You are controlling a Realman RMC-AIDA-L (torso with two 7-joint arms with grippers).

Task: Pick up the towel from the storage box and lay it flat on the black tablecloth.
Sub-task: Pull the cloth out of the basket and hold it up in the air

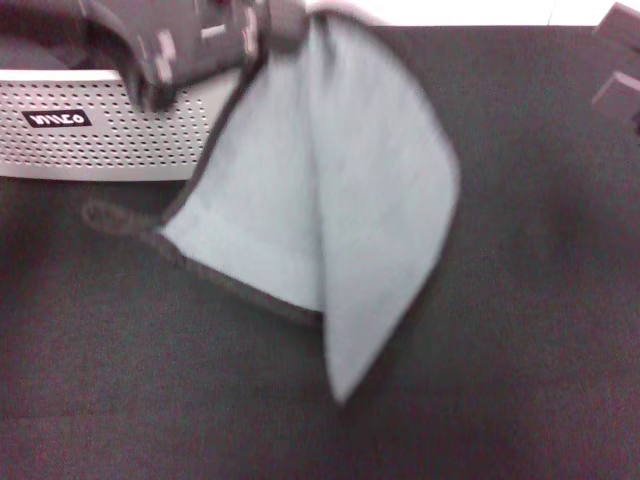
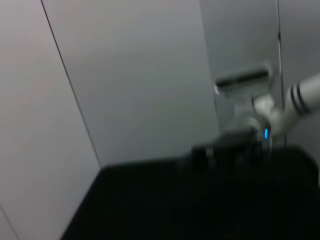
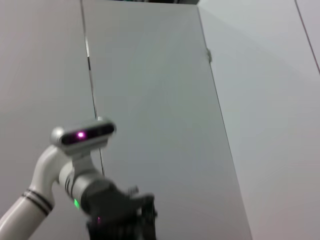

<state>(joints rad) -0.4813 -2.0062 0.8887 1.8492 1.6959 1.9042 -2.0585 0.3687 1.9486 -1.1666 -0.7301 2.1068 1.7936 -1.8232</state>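
Head view: towel (image 1: 340, 200) beneath left hand (image 1: 275, 25).

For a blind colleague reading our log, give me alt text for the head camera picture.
The left gripper holds a grey-blue towel up by its top, its lower end hanging above the black tablecloth. A pale perforated storage box sits behind.
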